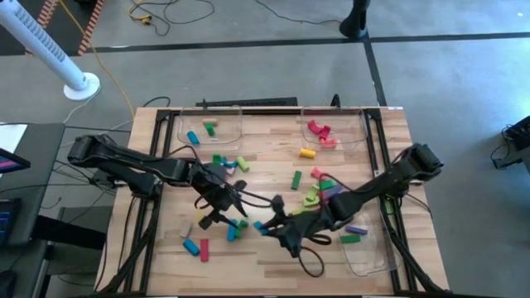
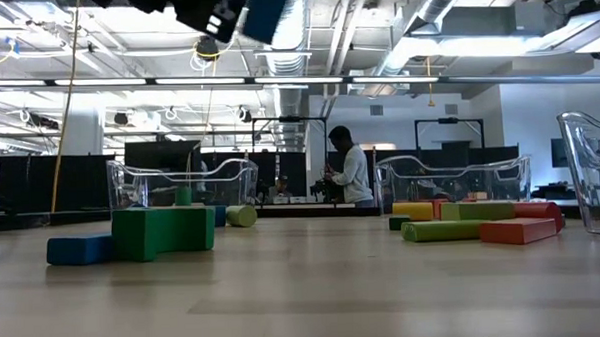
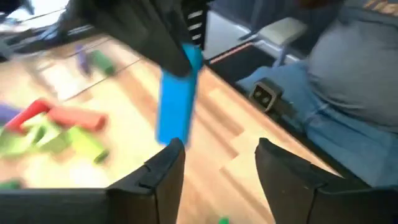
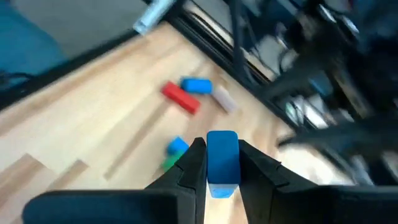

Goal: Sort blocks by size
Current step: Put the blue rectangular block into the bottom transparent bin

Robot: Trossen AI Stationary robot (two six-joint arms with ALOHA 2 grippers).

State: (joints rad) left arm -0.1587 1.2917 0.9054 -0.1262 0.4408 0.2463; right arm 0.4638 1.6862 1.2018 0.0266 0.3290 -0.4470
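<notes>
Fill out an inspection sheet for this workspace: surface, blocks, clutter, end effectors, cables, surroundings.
Surface: wooden table, bare wood between the pieces.
Job's things: coloured blocks scattered over the table; a few lie in the far clear trays.
Clutter: nothing seen.
End effectors: right end effector shut on a blue block; left end effector open, empty, facing that block.
Cables: black cable loop at the near edge; yellow cord on the floor.
Surroundings: a person standing far behind the table; a white post at the left.
</notes>
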